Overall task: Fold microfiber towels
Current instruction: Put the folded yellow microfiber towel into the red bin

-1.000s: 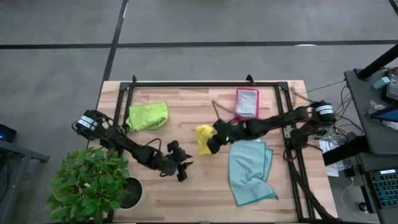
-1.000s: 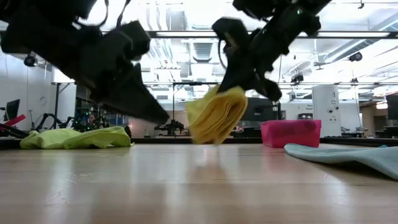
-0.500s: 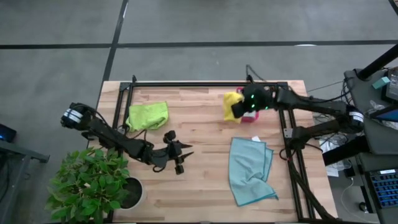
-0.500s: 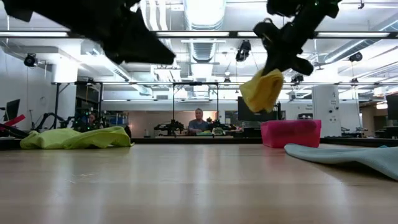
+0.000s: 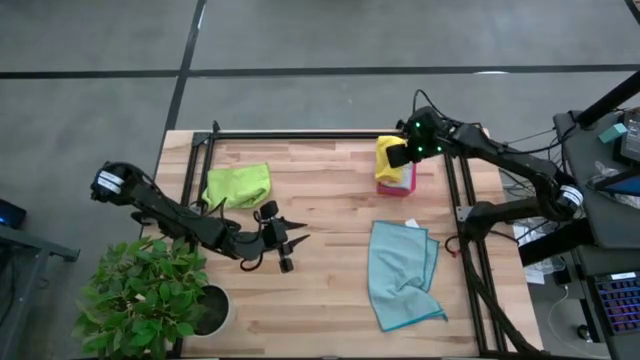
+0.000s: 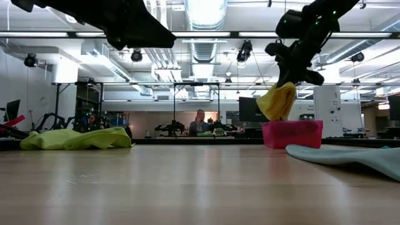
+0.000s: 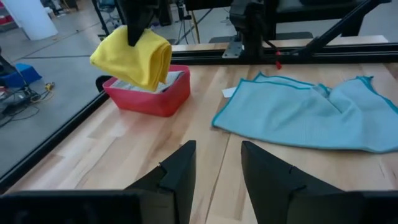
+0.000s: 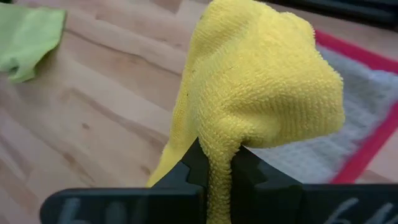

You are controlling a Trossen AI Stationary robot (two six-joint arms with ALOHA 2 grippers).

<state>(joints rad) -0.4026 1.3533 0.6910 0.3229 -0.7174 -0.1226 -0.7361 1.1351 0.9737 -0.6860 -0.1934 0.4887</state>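
Step in hand: putting away a folded cloth; judging by how it hangs over the tray, the folding of this one looks done and only the set-down is left.
Light blue towel [image 5: 402, 272]: lies spread and rumpled on the near right of the table, not yet folded.
Left gripper [image 5: 284, 243]: waits above the table's near middle, fingers parted a little with nothing between them.
Green towel [image 5: 238, 185]: bunched on the far left of the table, unfolded.
Right gripper [image 5: 397, 153]: at the far right, fingers closed tight on the yellow towel [image 8: 249, 99], which hangs as a folded bundle.
Yellow towel's place: in the air, directly above the tray and close to it.
Tray [image 7: 152, 99]: pink-red, at the far right edge; a pale grey cloth [image 8: 367, 106] already lies inside.
Next move: likely lower the bundle onto the grey cloth, then open the fingers so the fold stays flat.
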